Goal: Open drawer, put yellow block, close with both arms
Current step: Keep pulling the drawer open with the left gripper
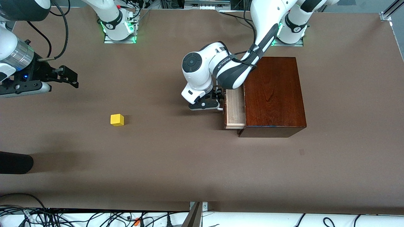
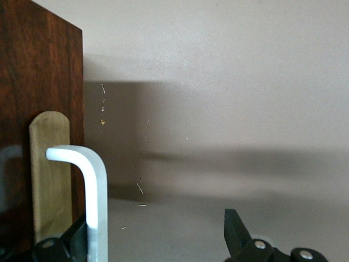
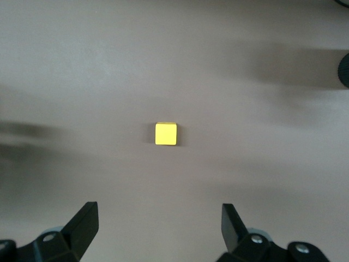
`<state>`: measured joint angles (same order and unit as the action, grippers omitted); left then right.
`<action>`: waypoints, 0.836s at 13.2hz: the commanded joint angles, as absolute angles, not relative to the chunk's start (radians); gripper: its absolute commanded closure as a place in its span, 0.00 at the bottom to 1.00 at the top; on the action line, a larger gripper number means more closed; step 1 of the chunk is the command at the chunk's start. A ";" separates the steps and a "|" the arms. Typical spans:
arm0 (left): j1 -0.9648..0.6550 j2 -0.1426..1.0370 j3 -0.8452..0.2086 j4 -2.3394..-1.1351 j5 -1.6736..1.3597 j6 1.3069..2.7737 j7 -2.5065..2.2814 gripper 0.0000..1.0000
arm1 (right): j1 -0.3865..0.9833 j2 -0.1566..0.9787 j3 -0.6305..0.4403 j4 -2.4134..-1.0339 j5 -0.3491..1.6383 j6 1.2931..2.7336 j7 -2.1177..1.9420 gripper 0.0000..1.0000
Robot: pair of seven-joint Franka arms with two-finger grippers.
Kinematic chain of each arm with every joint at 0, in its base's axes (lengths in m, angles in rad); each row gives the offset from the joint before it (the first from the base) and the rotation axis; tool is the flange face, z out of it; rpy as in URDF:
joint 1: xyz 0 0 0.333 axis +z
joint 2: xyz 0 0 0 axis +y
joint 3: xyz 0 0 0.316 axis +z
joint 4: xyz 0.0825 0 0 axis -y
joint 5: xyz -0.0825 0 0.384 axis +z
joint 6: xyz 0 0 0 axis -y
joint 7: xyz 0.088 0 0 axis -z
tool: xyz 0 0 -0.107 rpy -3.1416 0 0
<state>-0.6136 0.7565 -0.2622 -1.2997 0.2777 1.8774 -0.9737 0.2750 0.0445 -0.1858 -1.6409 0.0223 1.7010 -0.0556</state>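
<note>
Yellow block (image 1: 117,120) is sitting on the brown table (image 1: 176,164) toward the right arm's end, the right gripper (image 1: 68,76) is hovering spread open, and the left gripper (image 1: 219,101) is straddling, fingers apart, the white handle (image 2: 92,202) of the partly open drawer (image 1: 234,108).

White handle (image 2: 92,191) between parted end effector (image 2: 155,243) fingers (drawer (image 2: 49,174) front).

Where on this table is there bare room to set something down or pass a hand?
Bare brown table lies between the small yellow cube and the pale wooden drawer, and all along the camera edge. It is crowded at the drawer's white handle, where the left pincer sits open. The right pincer hangs open.
</note>
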 commanded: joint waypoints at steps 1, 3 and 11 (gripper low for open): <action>-0.620 0.784 -0.296 -1.250 0.241 1.836 -1.023 0.00 | 0.273 0.055 -0.186 -1.615 0.009 1.681 -0.044 0.00; -0.623 0.787 -0.301 -1.252 0.239 1.836 -1.029 0.00 | 0.273 0.055 -0.186 -1.615 0.009 1.681 -0.044 0.00; -0.615 0.784 -0.296 -1.250 0.224 1.792 -1.059 0.00 | 0.273 0.055 -0.186 -1.615 0.009 1.681 -0.044 0.00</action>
